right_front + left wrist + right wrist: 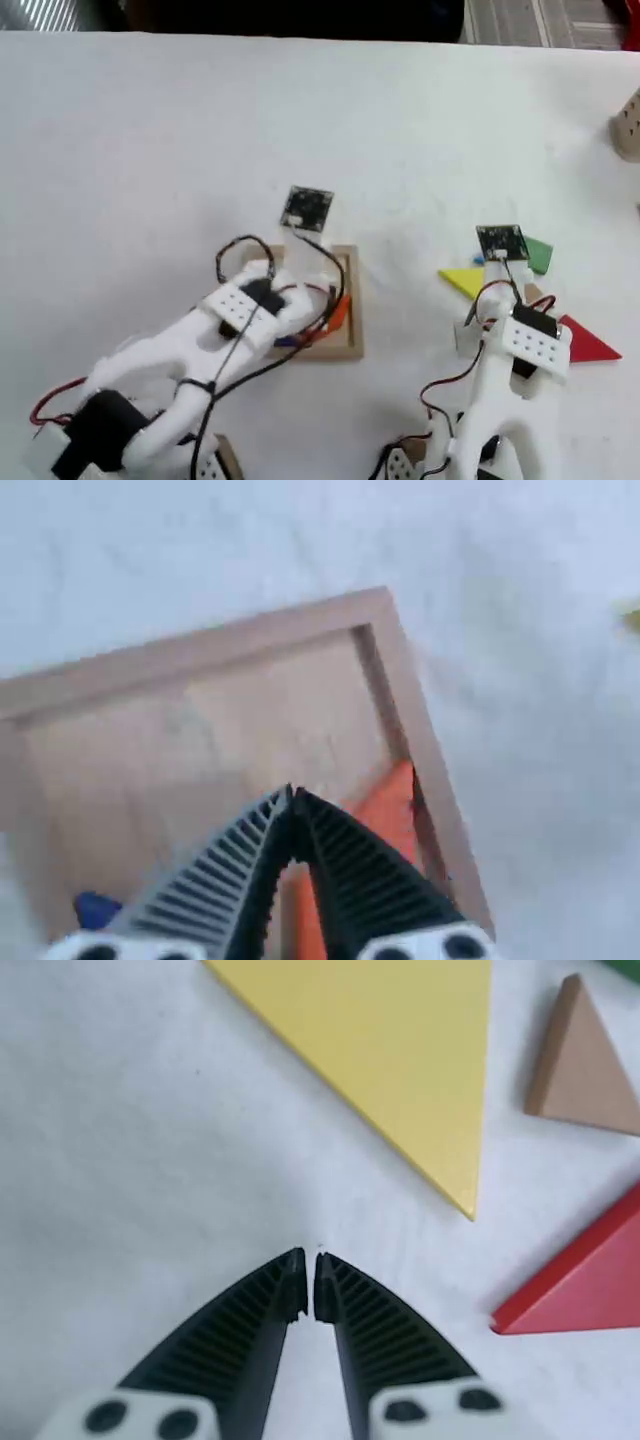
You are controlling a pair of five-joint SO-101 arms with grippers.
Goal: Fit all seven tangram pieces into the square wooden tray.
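High view: the left arm leans over the square wooden tray [354,300], which holds a flat orange piece [341,312]. A yellow triangle [462,281] and a red triangle [590,343] lie beside the right arm.

Left wrist view: the left gripper [293,800] is clenched and empty above the orange piece.

Right wrist view: the right gripper [310,1262] is clenched on nothing near the yellow triangle.

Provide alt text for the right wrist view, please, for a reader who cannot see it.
The right claw, shut and empty, is over the white table near a corner of a yellow triangle. A small tan triangle and a red piece lie nearby.
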